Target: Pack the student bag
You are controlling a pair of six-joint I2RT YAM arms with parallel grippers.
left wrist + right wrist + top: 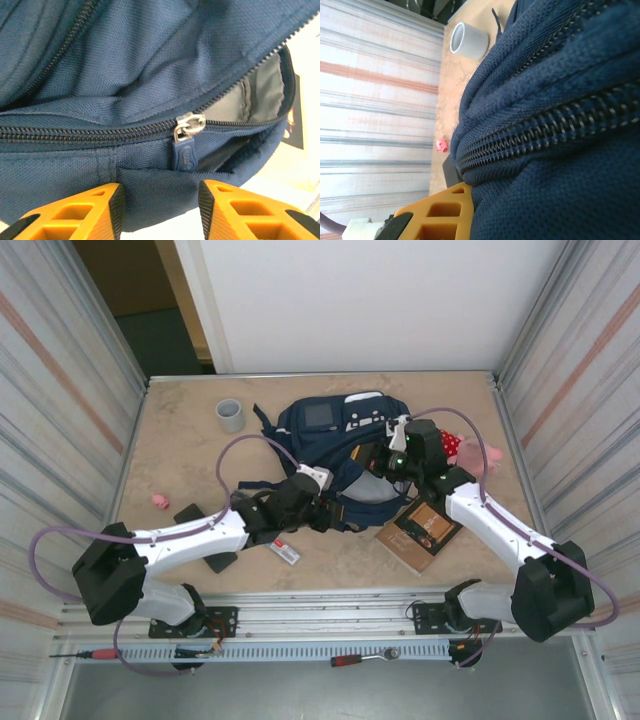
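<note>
Both our arms reach in from the near edge, tips close together. Our left gripper [160,194] holds its orange fingers [85,212] apart. Our right gripper [387,462] is nearly shut.

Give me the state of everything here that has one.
student bag: lying flat, zipper partly open
zipper pull: hanging down at the closed end of the opening
left gripper: open, just short of the pull
right gripper: against the bag, nearly shut
grey cup: upright
book: closed, lying flat
</note>
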